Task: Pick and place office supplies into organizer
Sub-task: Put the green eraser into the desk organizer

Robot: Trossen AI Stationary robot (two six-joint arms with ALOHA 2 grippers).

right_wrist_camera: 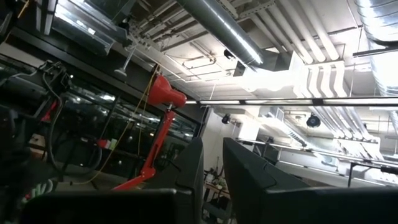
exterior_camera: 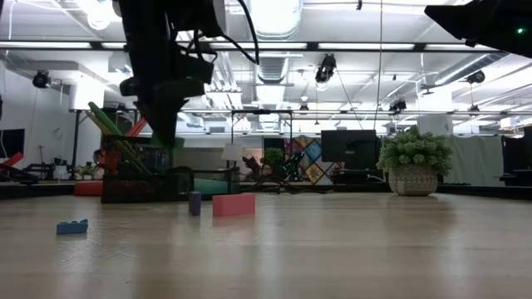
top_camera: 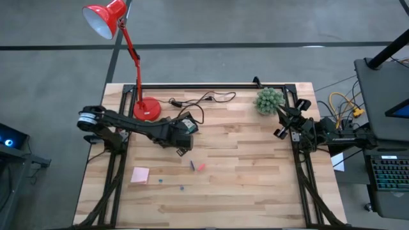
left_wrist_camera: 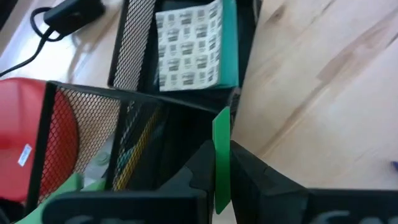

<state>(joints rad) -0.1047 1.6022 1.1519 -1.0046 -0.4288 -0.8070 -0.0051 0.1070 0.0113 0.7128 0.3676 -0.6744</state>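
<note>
No text, label or number is legible anywhere.

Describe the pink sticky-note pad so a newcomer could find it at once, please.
Start at the red lamp base on the wooden table, then look toward the near left corner. The pink sticky-note pad lies there, flat and square, far larger than the tiny pieces beside it.

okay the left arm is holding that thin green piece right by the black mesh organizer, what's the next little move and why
Probably shift the left gripper slightly sideways over the organizer, then lower before opening. Its fingers are shut on the thin green piece, which in the left wrist view sits at the mesh wall's outer edge, over bare table, so releasing now could drop it outside. The right gripper waits at the table's right edge.
</note>
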